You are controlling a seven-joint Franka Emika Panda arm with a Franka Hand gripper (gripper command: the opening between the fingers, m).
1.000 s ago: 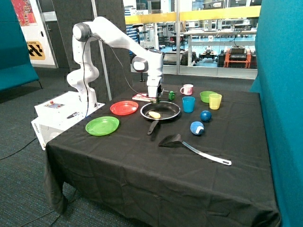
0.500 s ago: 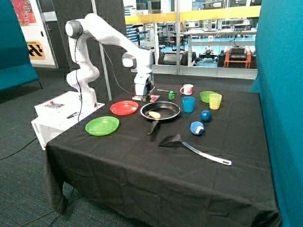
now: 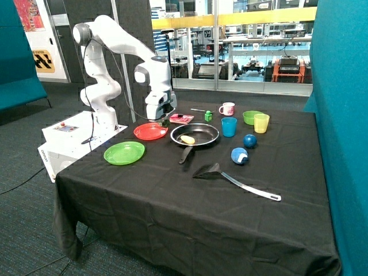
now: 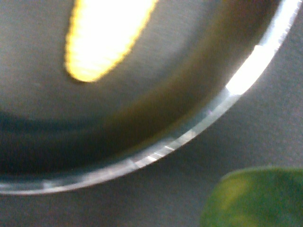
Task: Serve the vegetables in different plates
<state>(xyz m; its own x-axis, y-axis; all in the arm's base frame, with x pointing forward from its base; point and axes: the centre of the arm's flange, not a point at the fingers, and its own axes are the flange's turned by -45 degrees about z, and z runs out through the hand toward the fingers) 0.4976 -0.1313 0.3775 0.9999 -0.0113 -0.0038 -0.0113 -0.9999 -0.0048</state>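
In front of a glass wall of workshop benches, a black-draped table (image 3: 172,213) carries a half-finished serving job. At the left, the green plate (image 3: 124,153) lies bare near the front edge, evidently waiting for its share. Just beyond it, the white arm hangs its gripper (image 3: 156,118) over the far side of the red plate (image 3: 150,131), a stance that suits a drop-off there. The fingers are pinching something. The wrist view shows a dark green lumpy piece (image 4: 255,198) at the frame's edge, beside the pan's shiny rim, held in the fingers. To the right, the pale yellow vegetable (image 3: 187,139) sits in the black frying pan (image 3: 195,134), unserved. Farther right stand a blue cup (image 3: 229,126), two blue balls (image 3: 239,156) and a spatula (image 3: 230,178), none of them part of the job.
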